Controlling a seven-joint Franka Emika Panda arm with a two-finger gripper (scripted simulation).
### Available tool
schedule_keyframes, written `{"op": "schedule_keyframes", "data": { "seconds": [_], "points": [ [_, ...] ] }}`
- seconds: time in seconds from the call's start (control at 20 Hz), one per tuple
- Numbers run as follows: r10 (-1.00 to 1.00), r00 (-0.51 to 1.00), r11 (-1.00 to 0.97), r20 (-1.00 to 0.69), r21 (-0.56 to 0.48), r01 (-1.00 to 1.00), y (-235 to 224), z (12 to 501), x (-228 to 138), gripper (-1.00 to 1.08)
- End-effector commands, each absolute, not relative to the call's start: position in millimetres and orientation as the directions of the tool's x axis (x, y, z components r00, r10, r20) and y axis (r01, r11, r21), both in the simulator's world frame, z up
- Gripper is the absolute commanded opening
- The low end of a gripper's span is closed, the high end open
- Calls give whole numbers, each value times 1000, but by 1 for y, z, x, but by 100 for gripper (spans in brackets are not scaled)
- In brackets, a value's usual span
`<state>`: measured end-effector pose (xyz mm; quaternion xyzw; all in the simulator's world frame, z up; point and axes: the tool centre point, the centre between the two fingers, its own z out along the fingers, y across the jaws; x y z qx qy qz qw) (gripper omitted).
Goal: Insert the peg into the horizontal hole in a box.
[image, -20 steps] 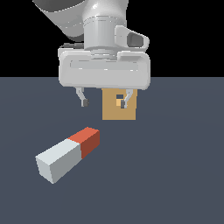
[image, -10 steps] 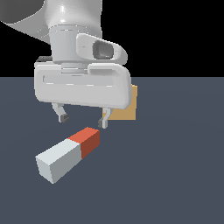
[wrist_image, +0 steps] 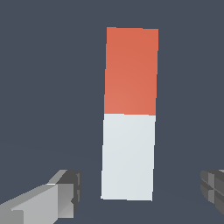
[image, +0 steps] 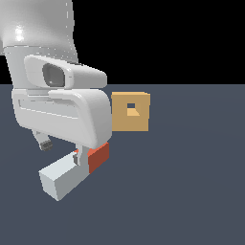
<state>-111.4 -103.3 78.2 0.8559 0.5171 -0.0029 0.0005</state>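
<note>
The peg (image: pixel 64 176) lies flat on the dark floor, its red end (image: pixel 98 157) toward the box (image: pixel 130 119). The tan box stands behind it, its square hole (image: pixel 131 109) facing the camera. My gripper (image: pixel 62 150) is open and empty, hovering low over the peg with one finger on each side. In the wrist view the peg (wrist_image: pixel 130 113) runs lengthwise between the fingers (wrist_image: pixel 61 192), and the gripper (wrist_image: pixel 138 189) straddles its pale end. The box is out of the wrist view.
The arm's white hand body (image: pixel 62 115) fills the exterior view's left and hides part of the peg's middle. Dark floor (image: pixel 191 182) stretches around the peg and the box.
The gripper has moved from in front of the box toward the exterior view's left and down over the peg. The box's face and hole now show. The peg has not moved.
</note>
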Motion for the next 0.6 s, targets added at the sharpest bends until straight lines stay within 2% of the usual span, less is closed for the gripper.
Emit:
{"op": "schedule_keyframes", "data": {
  "seconds": [0.0, 0.55],
  "points": [
    [872, 490, -490, -2, 0, 872, -106, 75, -118, 100],
    [867, 498, -498, 0, 0, 867, -106, 72, -120, 100]
  ]
}}
